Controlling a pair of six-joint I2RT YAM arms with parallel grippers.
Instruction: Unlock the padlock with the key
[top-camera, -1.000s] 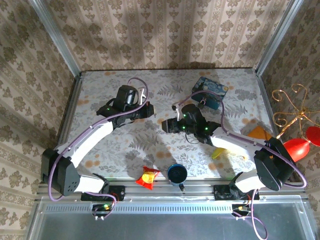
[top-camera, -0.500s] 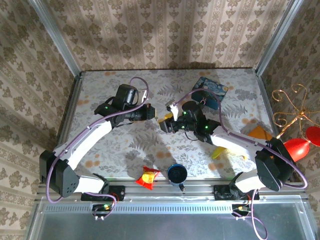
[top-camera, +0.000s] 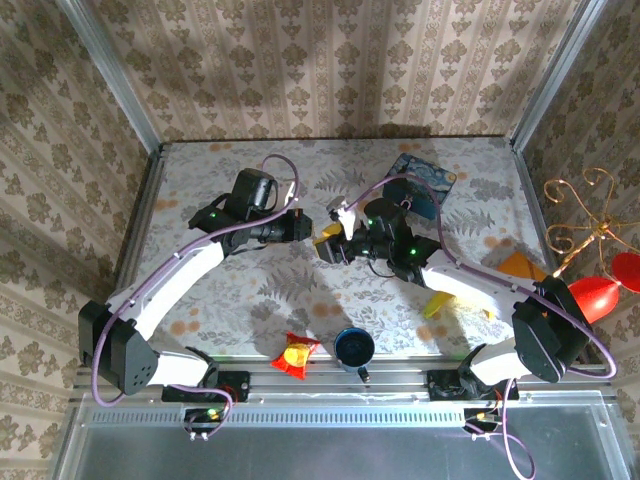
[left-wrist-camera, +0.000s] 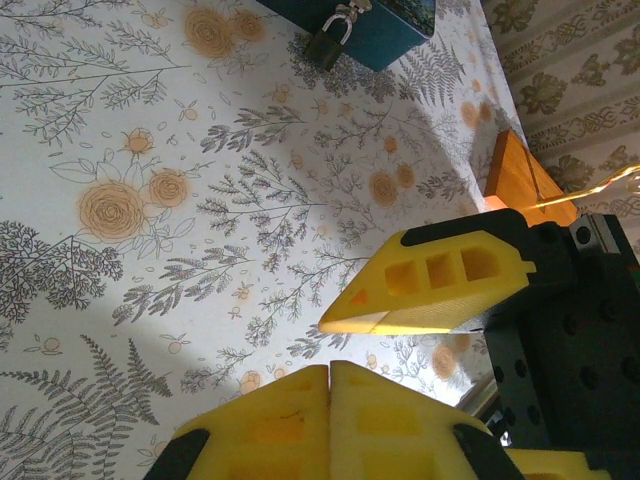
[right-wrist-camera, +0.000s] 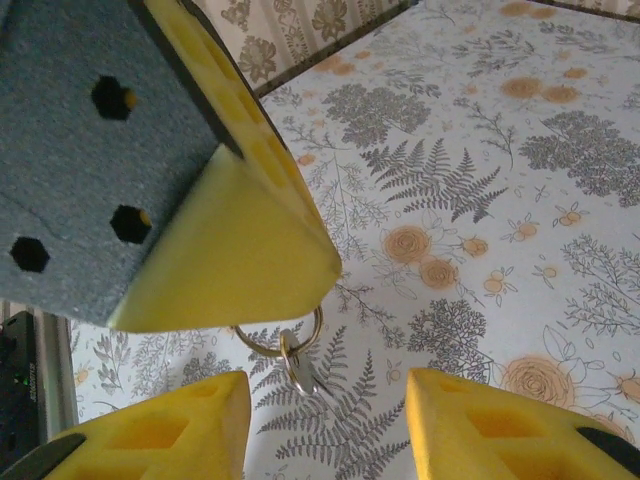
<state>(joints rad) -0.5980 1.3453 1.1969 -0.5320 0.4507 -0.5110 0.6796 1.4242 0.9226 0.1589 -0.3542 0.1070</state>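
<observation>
The tiny dark padlock hangs by its silvery shackle on the front of the blue painted tin, far from both grippers. My left gripper is shut; a key ring sticks out under its yellow fingertips, and the small key dangles from the ring above the table. My right gripper is open just below, one finger on each side of the hanging key without touching it. One right finger shows in the left wrist view.
The blue tin lies at the back right, behind the right arm. An orange wedge and a yellow piece lie to the right. A blue cup and a red-yellow packet sit near the front edge.
The right gripper has swung left and up until it meets the left gripper's tip. The left gripper has edged slightly toward the front with the key.
</observation>
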